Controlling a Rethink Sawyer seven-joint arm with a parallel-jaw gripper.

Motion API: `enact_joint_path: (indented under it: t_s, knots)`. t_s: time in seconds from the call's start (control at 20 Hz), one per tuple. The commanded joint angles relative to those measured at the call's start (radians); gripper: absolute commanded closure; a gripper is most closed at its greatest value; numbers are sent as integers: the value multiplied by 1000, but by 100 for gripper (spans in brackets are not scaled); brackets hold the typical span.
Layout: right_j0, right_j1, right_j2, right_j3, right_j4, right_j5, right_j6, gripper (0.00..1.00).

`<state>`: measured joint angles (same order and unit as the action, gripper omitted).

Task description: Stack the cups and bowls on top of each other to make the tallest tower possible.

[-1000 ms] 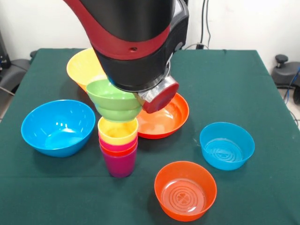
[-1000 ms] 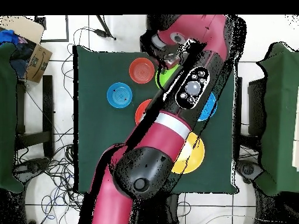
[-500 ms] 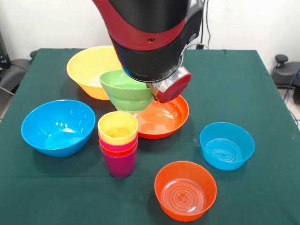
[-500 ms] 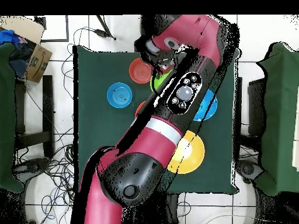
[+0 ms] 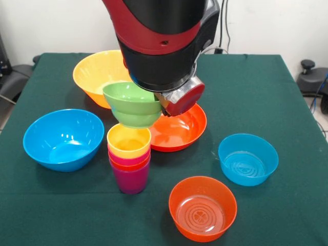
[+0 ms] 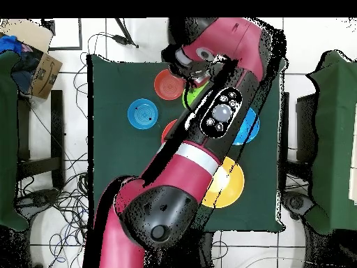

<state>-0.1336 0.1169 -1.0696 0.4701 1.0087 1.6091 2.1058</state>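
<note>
The tower (image 5: 129, 160) stands at the table's front middle: a purple base cup (image 5: 131, 180), with orange-red, crimson and yellow (image 5: 128, 141) rims above it. The small green bowl (image 5: 131, 105) hangs upright from my gripper (image 5: 160, 104), just above and slightly behind the yellow cup. I cannot tell whether they touch. The arm hides where the gripper holds the bowl's right rim. In the overhead view only a green sliver (image 6: 192, 94) of the bowl shows beside the arm.
A large orange-yellow bowl (image 5: 95, 74) sits at the back left and a large blue bowl (image 5: 63, 138) at the left. A wide red-orange bowl (image 5: 182, 129) lies behind the tower. A small blue bowl (image 5: 248, 159) and a small orange bowl (image 5: 203, 207) are at the front right.
The green bowl first rose and swung right, away from the stack. It has since come back left and a little lower, over the yellow cup.
</note>
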Motion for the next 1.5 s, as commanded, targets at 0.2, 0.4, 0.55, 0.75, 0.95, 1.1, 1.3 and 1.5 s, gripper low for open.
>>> enact_joint_path:
  t_s: [0.2,0.4,0.55,0.75,0.95,1.1,1.3,1.5]
  knots:
    - [21,-36,178,124,-123,-111,-2,100]
    - [34,-54,208,158,-145,-132,-5,100]
    - [46,-70,233,191,-163,-154,-12,100]
    - [56,-84,259,213,-182,-170,-7,100]
    - [60,-93,285,226,-193,-193,-10,100]
    - [53,-88,295,210,-201,-196,-2,100]
    - [50,-90,312,213,-212,-202,-2,100]
    - [49,-91,326,215,-220,-211,0,100]
